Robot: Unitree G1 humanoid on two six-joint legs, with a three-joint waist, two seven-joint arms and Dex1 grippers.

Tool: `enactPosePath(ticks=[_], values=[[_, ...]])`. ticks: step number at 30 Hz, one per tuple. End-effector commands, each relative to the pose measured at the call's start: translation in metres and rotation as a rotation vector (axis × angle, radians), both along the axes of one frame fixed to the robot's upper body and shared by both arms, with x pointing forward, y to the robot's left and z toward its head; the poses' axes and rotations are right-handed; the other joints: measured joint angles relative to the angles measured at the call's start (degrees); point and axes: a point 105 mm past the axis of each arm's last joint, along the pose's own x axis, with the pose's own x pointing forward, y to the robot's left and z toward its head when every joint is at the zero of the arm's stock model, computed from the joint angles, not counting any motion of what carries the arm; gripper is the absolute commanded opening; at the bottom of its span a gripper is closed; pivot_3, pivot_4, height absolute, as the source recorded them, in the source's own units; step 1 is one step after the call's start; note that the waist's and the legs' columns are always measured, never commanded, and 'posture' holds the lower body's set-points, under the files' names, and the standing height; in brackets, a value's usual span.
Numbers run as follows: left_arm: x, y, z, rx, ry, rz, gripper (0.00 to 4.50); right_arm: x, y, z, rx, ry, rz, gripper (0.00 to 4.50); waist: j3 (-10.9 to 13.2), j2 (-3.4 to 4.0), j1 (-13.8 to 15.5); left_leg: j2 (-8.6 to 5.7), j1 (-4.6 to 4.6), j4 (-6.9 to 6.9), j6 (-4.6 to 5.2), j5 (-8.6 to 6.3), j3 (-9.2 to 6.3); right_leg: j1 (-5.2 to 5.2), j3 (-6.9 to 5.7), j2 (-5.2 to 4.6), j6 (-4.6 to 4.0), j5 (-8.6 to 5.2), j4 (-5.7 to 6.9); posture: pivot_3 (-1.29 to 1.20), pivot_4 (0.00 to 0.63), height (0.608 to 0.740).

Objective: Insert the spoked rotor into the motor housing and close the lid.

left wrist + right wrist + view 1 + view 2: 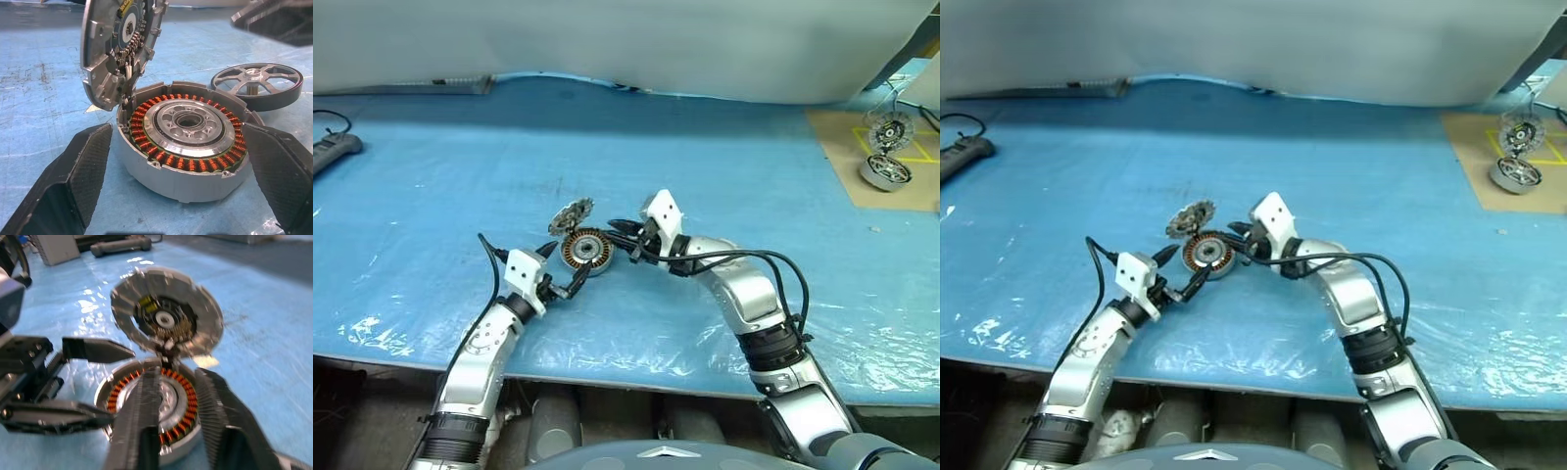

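The left gripper [562, 267] stands wide around the motor housing [183, 142]; the right gripper [178, 416] hovers above it, nearly closed and empty. The spoked rotor [257, 85] lies just beside the housing, so a stray nudge might slam the upright lid [120, 46].

Motor housing [182, 161] grey, copper-orange windings; spoked rotor [257, 85] silver; sheet [607, 127] blue.
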Motion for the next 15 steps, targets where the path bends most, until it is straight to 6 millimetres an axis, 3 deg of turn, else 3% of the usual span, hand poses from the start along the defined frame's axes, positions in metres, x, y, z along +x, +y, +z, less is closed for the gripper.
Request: enactPosePath(ticks=[1, 9, 15], values=[[-0.004, -0.001, 0.013, 0.005, -0.048, -0.011, 4.50, -0.005, 0.004, 0.008, 0.024, -0.032, 0.015, 0.02, 0.00, 0.00, -0.24, 0.00, 0.00, 0.00, 0.00, 0.00, 0.00, -0.02, 0.01, 0.00, 0.00, 0.00, 0.00, 0.00, 0.150, 0.740], [-0.013, -0.013, 0.002, -0.058, 0.025, -0.057, 4.50, -0.008, 0.005, -0.016, -0.016, 0.019, 0.009, 0.02, 0.00, 0.00, -0.14, -0.02, -0.01, 0.00, 0.00, 0.00, 0.01, 0.00, 0.01, -0.01, -0.01, -0.01, -0.01, 0.00, 0.150, 0.740], [-0.017, -0.014, -0.008, -0.011, 0.042, -0.048, 4.50, -0.010, 0.006, -0.021, -0.023, 0.026, 0.020, 0.02, 0.00, 0.00, 0.32, -0.02, -0.02, -0.01, 0.00, 0.00, 0.00, -0.01, 0.01, -0.02, -0.07, -0.04, -0.03, 0.00, 0.150, 0.740]])
